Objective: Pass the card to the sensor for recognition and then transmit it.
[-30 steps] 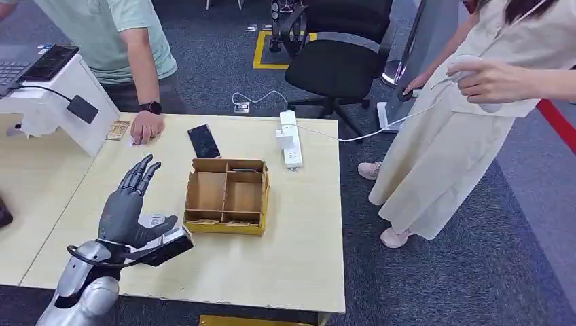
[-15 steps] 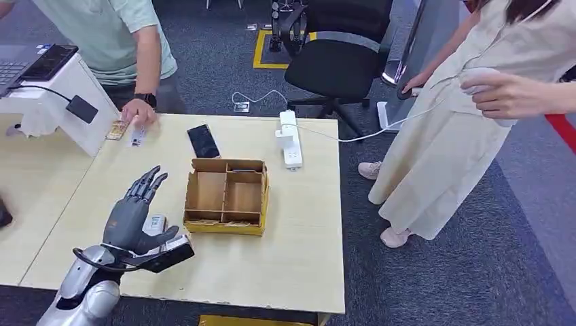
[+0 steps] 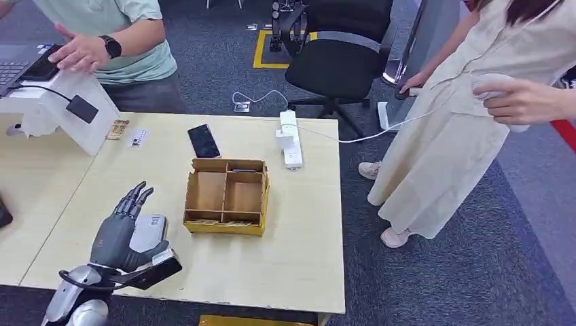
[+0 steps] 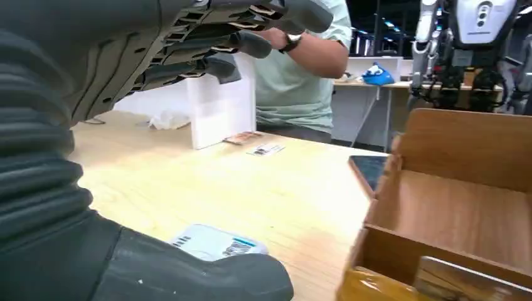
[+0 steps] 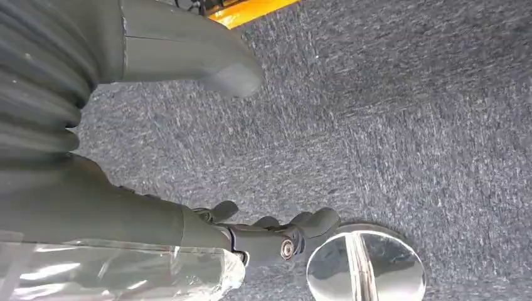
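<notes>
A white device (image 3: 151,223) with a dark print lies flat on the wooden table (image 3: 299,224) near its front left. My left hand (image 3: 121,233) hovers open just over it, fingers spread and pointing away, thumb beside the device's near edge. The left wrist view has the device (image 4: 213,242) between the thumb (image 4: 188,276) and the raised fingers (image 4: 219,44), not gripped. The black sensor pad (image 3: 83,109) sits on a white stand (image 3: 81,132) at the far left. My right hand (image 5: 125,213) hangs over grey carpet, holding nothing.
An open cardboard divider box (image 3: 227,195) stands right of my left hand. A black phone (image 3: 204,140), a small card (image 3: 138,138) and a brown item (image 3: 117,129) lie at the back. One person reaches to a laptop (image 3: 34,64); another stands at the right.
My left hand has drawn back and lowered over the white device. The person's hand left a small card on the table's far side and lifted to the laptop.
</notes>
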### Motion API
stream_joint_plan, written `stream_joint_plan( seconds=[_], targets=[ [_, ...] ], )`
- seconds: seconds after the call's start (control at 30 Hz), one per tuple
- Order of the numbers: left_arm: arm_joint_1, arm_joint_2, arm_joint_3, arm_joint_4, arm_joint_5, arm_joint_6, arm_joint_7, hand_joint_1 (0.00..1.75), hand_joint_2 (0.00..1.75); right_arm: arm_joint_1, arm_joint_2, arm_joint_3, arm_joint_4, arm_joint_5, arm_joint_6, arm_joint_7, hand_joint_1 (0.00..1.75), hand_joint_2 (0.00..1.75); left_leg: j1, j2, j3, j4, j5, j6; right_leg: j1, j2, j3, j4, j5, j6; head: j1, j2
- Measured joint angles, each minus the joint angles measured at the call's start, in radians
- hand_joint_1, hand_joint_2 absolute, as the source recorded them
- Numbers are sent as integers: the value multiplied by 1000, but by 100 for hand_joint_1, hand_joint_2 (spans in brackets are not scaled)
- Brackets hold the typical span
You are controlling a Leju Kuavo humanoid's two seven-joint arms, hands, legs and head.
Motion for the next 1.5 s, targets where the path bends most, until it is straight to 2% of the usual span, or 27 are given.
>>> stream_joint_plan(
  seconds=[0.3, 0.8, 1.17, 1.5],
  targets=[
    [25, -8, 11, -23, -54, -11, -10, 0, 175, 0, -1, 0, -2, -7, 0, -8, 0, 175, 0, 0, 0, 0, 0, 0, 0, 0, 0, 0, 0, 0, 0, 0],
    [15, -50, -50, 5, -104, -5, -24, 0, 175, -2, -1, 0, -2, -6, -12, -5, 0, 175, 0, 0, 0, 0, -1, 0, 0, 0, 0, 0, 0, 0, 0, 0],
    [-135, -94, -153, 146, -153, -5, -15, 0, 175, -17, -1, 19, -1, 8, -15, 5, 0, 175, 0, 0, 0, 1, 0, 1, 0, 0, 0, 0, 1, 0, 0, 0],
    [-253, -125, -221, 255, -243, 48, 49, 0, 175, -17, -1, 41, 1, 12, -21, 13, 0, 175, 0, 0, 0, 1, 0, 1, 0, 0, 0, 0, 1, 0, 0, 0]
  ],
)
